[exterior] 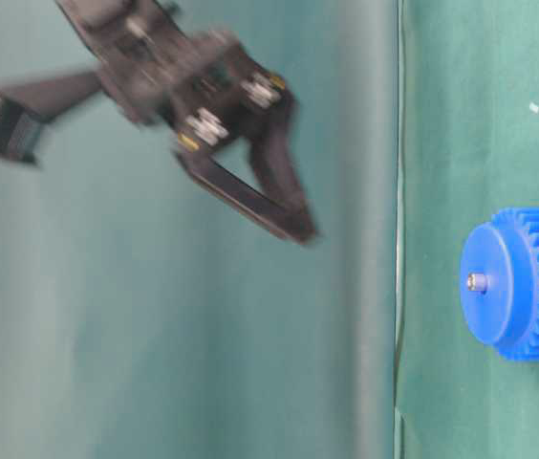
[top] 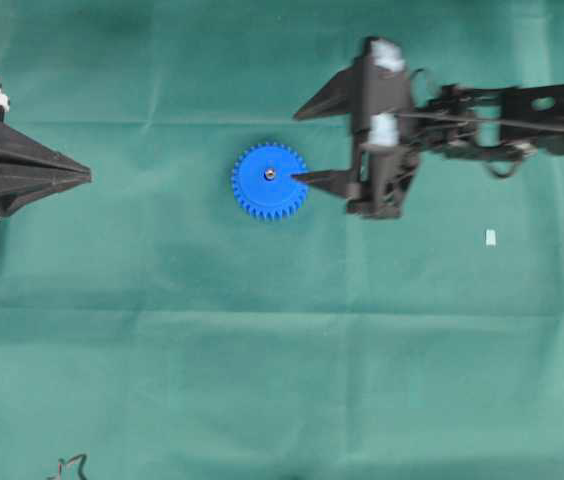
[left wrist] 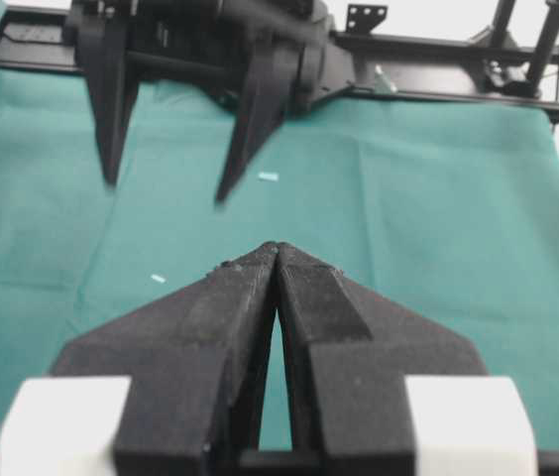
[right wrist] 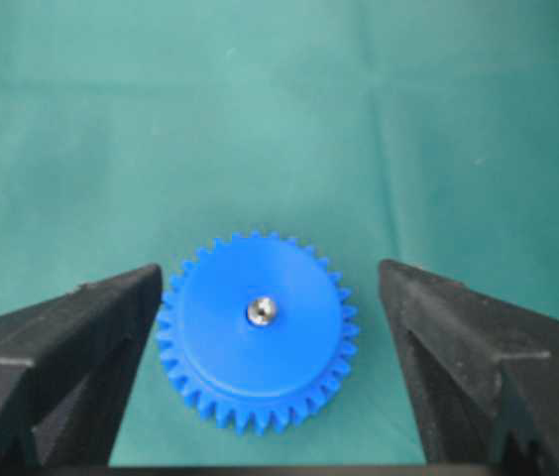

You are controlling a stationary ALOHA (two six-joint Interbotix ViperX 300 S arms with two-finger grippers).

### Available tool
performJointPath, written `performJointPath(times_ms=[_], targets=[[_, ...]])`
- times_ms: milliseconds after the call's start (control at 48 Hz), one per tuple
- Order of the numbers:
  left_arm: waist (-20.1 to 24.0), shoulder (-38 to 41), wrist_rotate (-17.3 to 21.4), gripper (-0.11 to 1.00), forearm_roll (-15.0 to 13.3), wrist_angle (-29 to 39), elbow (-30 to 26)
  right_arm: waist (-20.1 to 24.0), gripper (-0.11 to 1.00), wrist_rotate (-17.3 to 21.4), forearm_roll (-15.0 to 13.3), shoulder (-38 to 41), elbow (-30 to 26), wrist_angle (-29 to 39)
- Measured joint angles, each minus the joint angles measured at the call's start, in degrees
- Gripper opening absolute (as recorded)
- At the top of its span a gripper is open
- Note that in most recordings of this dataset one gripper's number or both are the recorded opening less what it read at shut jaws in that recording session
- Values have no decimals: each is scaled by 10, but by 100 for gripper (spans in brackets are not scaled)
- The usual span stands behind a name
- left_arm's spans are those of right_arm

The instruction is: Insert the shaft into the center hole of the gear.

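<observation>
blue plastic gear [top: 269,181], one only, lies flat on the green cloth [top: 262,380] near the middle of the overhead view, toothed rim all round, raised flat face up. one shaft [right wrist: 262,311], a small silvery pin, sits in the center hole [top: 270,173] of that face; seen end-on from above as a shiny dot. in the table-level view the pin's tip [exterior: 477,282] stands just proud of the face, so its long axis runs square to the disc, upright off the cloth.

two grippers. right gripper [top: 302,143]: two black fingers spread wide, nothing between them. it hangs above the gear, not touching it; in its own wrist view the gear lies between the two finger tips and below them. one finger tip overlaps the gear's right edge in the overhead view.

left gripper [top: 87,176]: fingers pressed together to a point, nothing pinched, at the left edge, well apart from the gear.

one small white tag [top: 490,237] on the cloth right of the gear; a tiny white speck [left wrist: 158,279] shows in the left wrist view.
</observation>
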Motion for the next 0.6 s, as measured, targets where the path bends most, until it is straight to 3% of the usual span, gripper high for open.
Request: performJointPath(times_ms=[605], targets=[[0, -3, 0, 0, 0, 13, 1, 2, 93, 3, 1, -305, 205, -2]])
